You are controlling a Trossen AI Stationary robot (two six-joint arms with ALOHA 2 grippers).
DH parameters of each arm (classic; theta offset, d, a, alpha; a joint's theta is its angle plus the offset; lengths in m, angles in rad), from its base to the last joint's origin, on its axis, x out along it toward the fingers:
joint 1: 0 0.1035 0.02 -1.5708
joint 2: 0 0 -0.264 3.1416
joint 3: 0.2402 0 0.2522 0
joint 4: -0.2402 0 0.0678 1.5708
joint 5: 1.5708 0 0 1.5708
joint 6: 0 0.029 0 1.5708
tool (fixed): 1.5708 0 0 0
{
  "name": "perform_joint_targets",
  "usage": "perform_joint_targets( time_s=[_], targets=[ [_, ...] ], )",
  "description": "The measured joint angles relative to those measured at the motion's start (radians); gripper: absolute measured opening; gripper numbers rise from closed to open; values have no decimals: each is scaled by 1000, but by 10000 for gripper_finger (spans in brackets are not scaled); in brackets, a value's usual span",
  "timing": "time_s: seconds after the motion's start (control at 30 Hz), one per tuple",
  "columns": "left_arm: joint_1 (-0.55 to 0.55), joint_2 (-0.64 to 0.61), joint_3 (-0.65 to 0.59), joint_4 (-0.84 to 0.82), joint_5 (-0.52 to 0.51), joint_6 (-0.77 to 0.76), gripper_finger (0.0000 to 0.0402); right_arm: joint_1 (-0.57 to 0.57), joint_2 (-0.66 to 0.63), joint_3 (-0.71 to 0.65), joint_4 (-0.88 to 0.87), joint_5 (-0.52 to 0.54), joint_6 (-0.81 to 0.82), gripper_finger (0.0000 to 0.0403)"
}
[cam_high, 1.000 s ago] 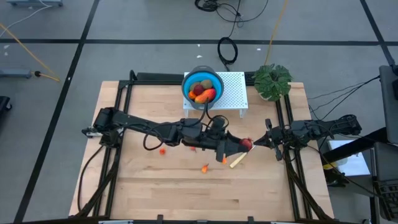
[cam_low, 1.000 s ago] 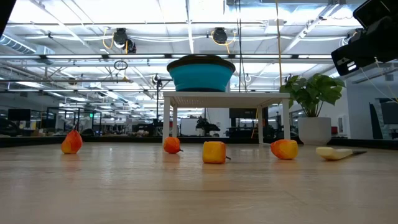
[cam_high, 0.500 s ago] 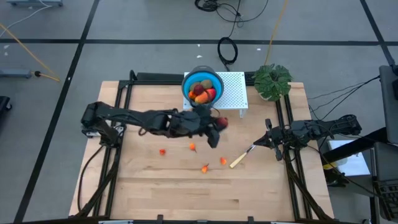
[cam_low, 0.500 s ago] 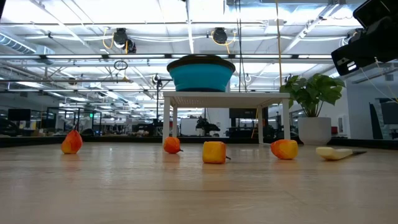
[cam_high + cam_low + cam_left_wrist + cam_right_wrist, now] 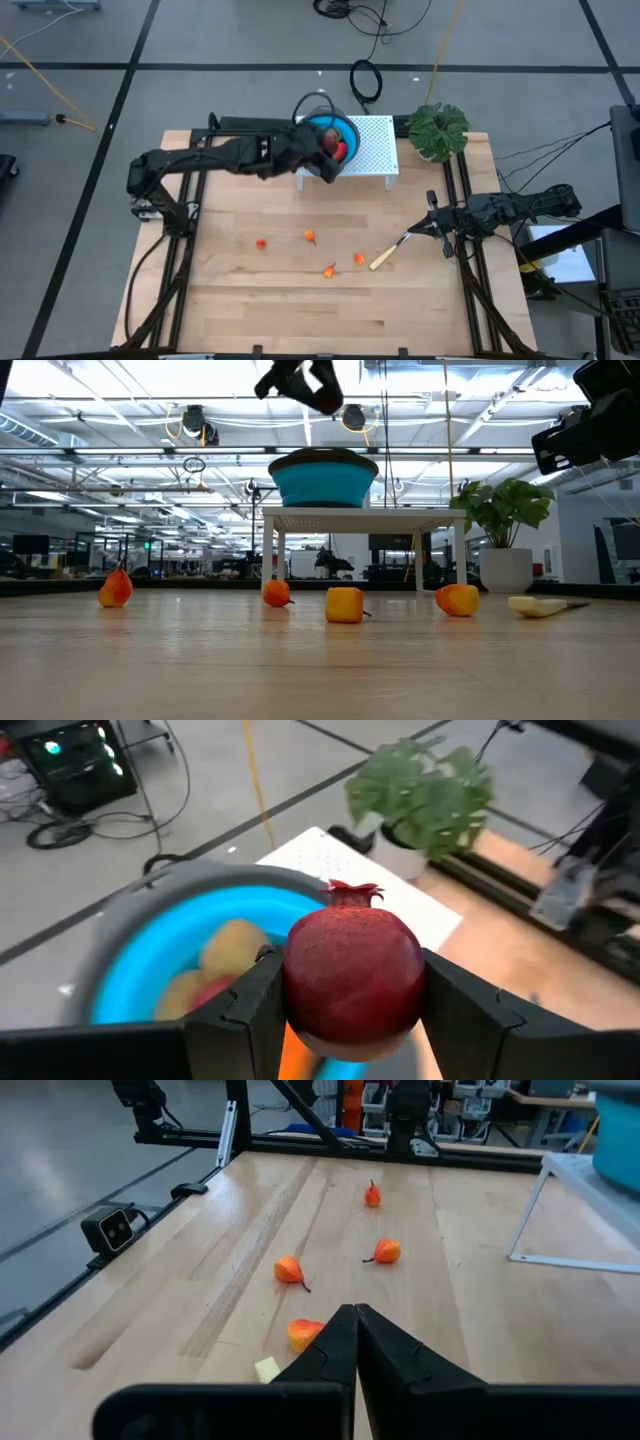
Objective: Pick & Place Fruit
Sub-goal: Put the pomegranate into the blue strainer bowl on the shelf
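Overhead: left hand (image 5: 328,150) reaching across the wooden surface (image 5: 250,300) to hover right above the blue bowl (image 5: 345,128) on the white perforated stand (image 5: 375,150), clamped on a dark red ball (image 5: 328,143) — placed there, presumably, for a straight drop among the fruit already inside. Four tiny orange bits (image 5: 311,237) scattered mid-surface, well apart from the bowl, with a yellow-handled knife (image 5: 385,257) just beside them. Right hand (image 5: 432,226) parked at the right edge, near the knife's tip. Green plant (image 5: 438,130) beside the stand.

Table level: left hand (image 5: 300,382) high over the bowl's rim (image 5: 325,460), clear of it; orange bits (image 5: 345,604) in a loose row in front of the stand.

Left wrist: fingers (image 5: 250,1005) pressed on both flanks of the red ball (image 5: 352,970), crown upward, bowl (image 5: 150,970) directly beneath holding yellow and red pieces — likely the release point.

Right wrist: right hand (image 5: 354,1335) pinched fully together, holding nothing, pointing at the orange bits (image 5: 290,1269).
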Motion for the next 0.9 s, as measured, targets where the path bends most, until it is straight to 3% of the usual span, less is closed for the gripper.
perform_joint_targets(
  time_s=[0.47,0.9],
  targets=[
    [248,14,0,-84,149,210,186,0,0,0,-4,4,-18,0],
    [330,101,0,-108,225,261,186,0,0,0,-6,5,-10,0]
  ],
)
